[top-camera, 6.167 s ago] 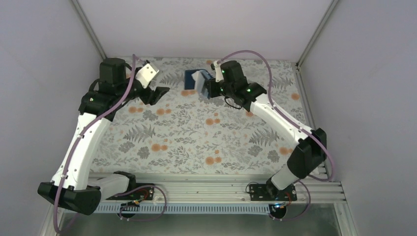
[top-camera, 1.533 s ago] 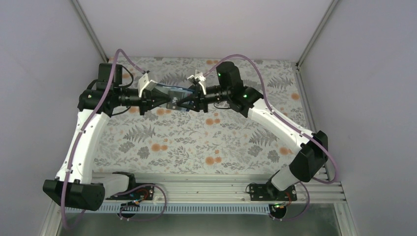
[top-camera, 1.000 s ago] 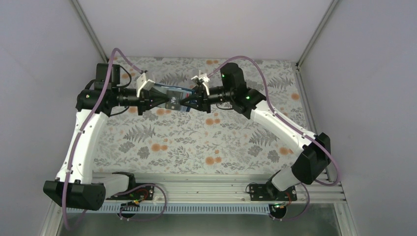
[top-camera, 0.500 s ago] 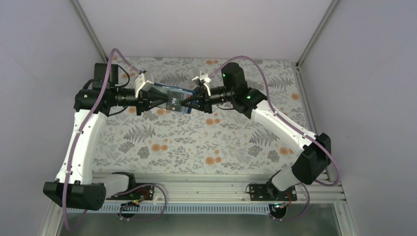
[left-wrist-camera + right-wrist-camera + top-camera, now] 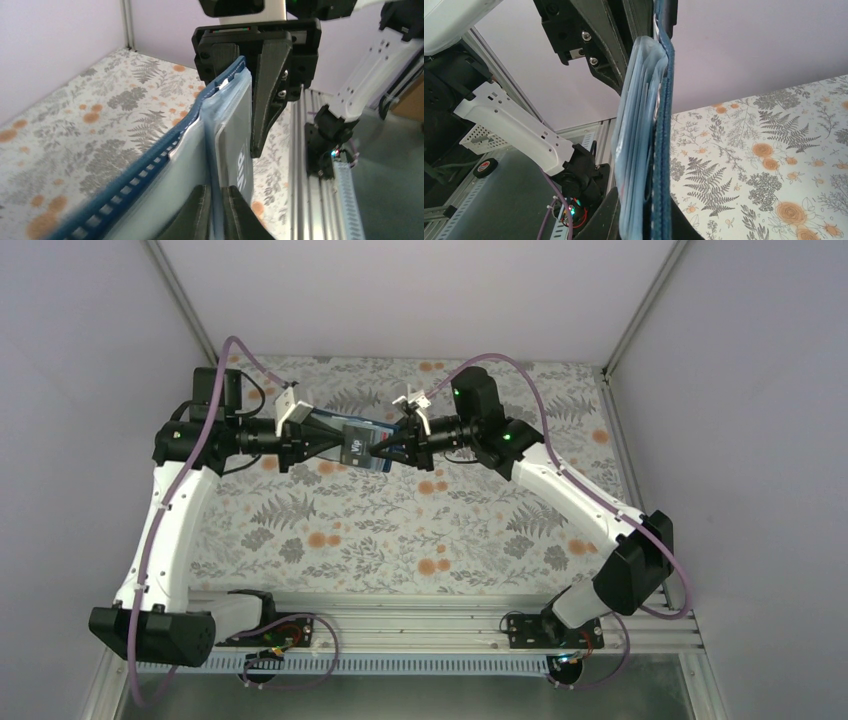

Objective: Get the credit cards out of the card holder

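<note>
The navy card holder [image 5: 370, 427] hangs in the air over the back of the table, stretched between both grippers. My right gripper [image 5: 386, 448] is shut on its right end, pinching the navy cover [image 5: 663, 125] and the pale blue pockets [image 5: 639, 125]. My left gripper [image 5: 340, 445] is shut on a thin pale blue layer [image 5: 212, 150]; whether that is a pocket or a card edge I cannot tell. A black credit card [image 5: 235, 150] with pale letters lies flat just outside the left gripper's right finger [image 5: 237, 212]. Other credit cards are hidden in the pockets.
Below the holder lies the floral tablecloth [image 5: 400, 530]. Grey walls close in the back and both sides. The aluminium rail [image 5: 420, 625] with the arm bases runs along the near edge.
Six seconds ago the right gripper alone held the holder at the back, with the left gripper apart. Both now grip it mid-air. Over the last second it has hardly moved.
</note>
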